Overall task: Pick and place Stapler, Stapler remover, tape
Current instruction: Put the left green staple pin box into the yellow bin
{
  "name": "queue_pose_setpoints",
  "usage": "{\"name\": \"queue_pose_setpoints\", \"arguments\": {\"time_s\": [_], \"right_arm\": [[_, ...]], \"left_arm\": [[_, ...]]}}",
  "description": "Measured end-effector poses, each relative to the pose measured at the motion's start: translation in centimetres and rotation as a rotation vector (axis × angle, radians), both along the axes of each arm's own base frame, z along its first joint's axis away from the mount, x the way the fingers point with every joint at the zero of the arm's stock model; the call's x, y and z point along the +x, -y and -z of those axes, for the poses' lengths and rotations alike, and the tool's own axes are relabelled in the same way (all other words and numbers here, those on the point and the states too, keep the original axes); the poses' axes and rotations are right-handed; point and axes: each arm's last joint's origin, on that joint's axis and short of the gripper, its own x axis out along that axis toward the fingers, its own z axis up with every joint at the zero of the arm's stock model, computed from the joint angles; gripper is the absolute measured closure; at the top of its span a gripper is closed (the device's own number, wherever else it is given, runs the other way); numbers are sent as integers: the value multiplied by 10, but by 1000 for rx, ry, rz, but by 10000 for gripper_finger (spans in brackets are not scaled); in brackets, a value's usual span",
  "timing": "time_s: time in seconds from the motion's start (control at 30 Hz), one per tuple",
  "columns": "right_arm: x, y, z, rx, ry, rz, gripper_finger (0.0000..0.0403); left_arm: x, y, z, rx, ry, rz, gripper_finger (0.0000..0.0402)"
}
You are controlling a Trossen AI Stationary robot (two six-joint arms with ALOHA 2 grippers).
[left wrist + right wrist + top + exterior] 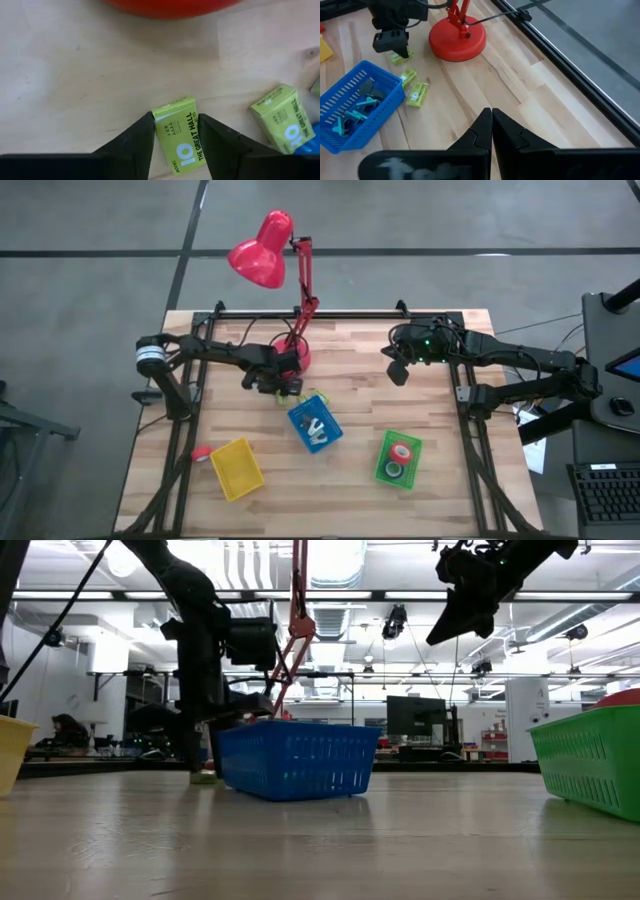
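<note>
High view, wooden counter (440, 480), contents as follows.

Left claw (284, 387): lowered near the red lamp base (297, 358), just beside the blue basket (315, 423). Left wrist view shows its fingers (132, 145) parted narrowly on either side of a small green box (179, 134) lying flat on the counter; whether the pads press the box cannot be told. A second green box (283, 117) lies near it, apart.

Right claw (397, 370): raised above the counter at the back right, well apart from all baskets. Right wrist view shows its fingers (477, 131) pressed together, holding nothing.

Blue basket: centre of the counter, holding pale blue and dark clip-like items (357, 112). Three green boxes lie on the wood between it and the lamp base.

Green basket (399, 459): front right, holding the tape, one red-rimmed roll (402, 451) and one green-blue roll (394, 471).

Yellow basket (236, 469): front left. A small red object (201, 453) lies just beside it on the counter; its kind cannot be told.

Red lamp (263, 250): head leaning out beyond the back edge.
</note>
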Motion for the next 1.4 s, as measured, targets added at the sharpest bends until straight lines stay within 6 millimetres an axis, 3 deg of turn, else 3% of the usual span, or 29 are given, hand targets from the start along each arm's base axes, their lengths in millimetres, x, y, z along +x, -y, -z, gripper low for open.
{"name": "queue_pose_setpoints", "arguments": {"time_s": [0.23,0.37,0.73,0.93,1.13,1.27,1.4], "right_arm": [[1,0,-1,-2,13,2,394],[1,0,-1,-4,17,3,394],[1,0,-2,-6,20,2,394],[1,0,-2,-7,20,0,394],[1,0,-2,-13,18,-5,394],[1,0,-1,-28,8,-20,394],[1,0,2,-33,-4,-26,394]], "left_arm": [[-4,3,-9,-21,13,45,280],[-5,3,-24,-7,67,68,301],[-23,21,-64,-178,201,137,278],[-36,48,-96,-290,330,189,292],[-56,90,-123,-357,392,264,281],[-71,124,-130,-409,356,358,280],[-86,149,-120,-420,193,360,279]]}}
